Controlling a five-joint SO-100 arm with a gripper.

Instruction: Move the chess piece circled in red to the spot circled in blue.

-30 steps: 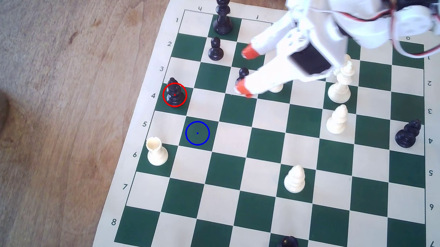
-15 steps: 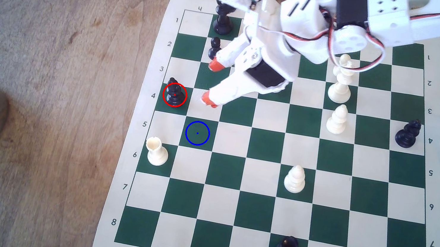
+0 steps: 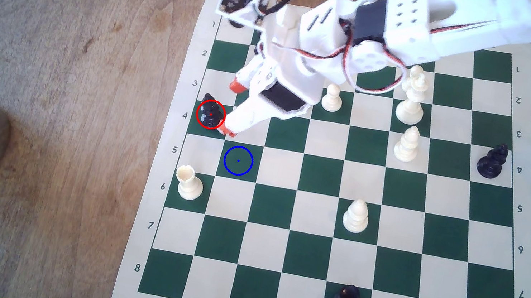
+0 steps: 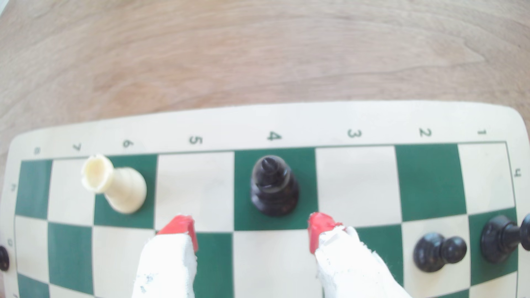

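Wrist view shows the hand spread wide, its red tips just short of the black bishop standing ungrasped on its green square straight ahead, so the lift and carry to the blue-ringed square remain.

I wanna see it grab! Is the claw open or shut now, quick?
Gripper: open, holding nothing; the black bishop stands just ahead of its red fingertips.
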